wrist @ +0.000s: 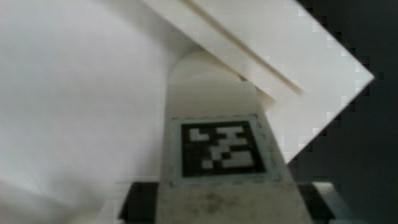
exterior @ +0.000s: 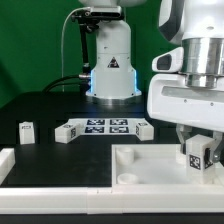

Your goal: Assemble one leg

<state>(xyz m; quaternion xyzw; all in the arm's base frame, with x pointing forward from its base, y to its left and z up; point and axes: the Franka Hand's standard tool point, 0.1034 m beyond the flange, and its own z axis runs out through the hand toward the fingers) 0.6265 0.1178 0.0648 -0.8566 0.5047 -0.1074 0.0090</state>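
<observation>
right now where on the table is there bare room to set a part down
Bare dark table lies behind the loose leg and the marker board, toward the robot base. A smaller patch lies between that leg and the board. It is crowded at the exterior view's right, where the gripper holds a leg over the white top.

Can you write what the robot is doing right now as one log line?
gripper: shut on leg | leg: over top | other legs: on table

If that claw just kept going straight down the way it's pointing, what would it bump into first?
The gripper points down, shut on the leg. Going straight on, the leg would likely meet the large white tray-like top right beneath it first, seemingly near a corner. Exact depth is hard to judge.
</observation>
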